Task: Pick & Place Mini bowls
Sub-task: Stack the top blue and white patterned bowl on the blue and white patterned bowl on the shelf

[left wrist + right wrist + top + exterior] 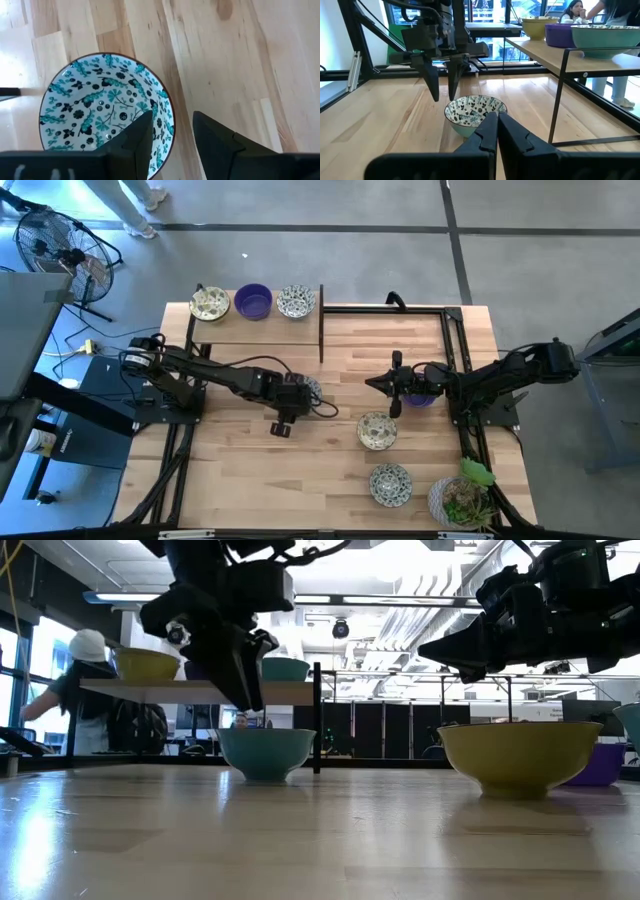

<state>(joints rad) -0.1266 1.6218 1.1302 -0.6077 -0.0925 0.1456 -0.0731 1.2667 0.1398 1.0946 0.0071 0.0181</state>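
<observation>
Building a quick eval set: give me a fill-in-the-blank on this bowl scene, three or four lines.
1. The left tool hangs over a patterned bowl with its fingers ____.
2. The right tool has its fingers ____.
3. The raised shelf carries ____ bowls.
4. The middle bowl on the shelf is solid ____.

Missing words: open; shut; three; purple

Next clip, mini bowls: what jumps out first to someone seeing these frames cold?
First, the left gripper, fingers open, poised over the rim of a floral bowl near the table's middle. Next, the raised shelf at the far left, carrying three bowls in a row, a purple bowl in the middle. The right gripper is shut and points toward the left arm; more bowls and a potted plant sit at the near right.
</observation>
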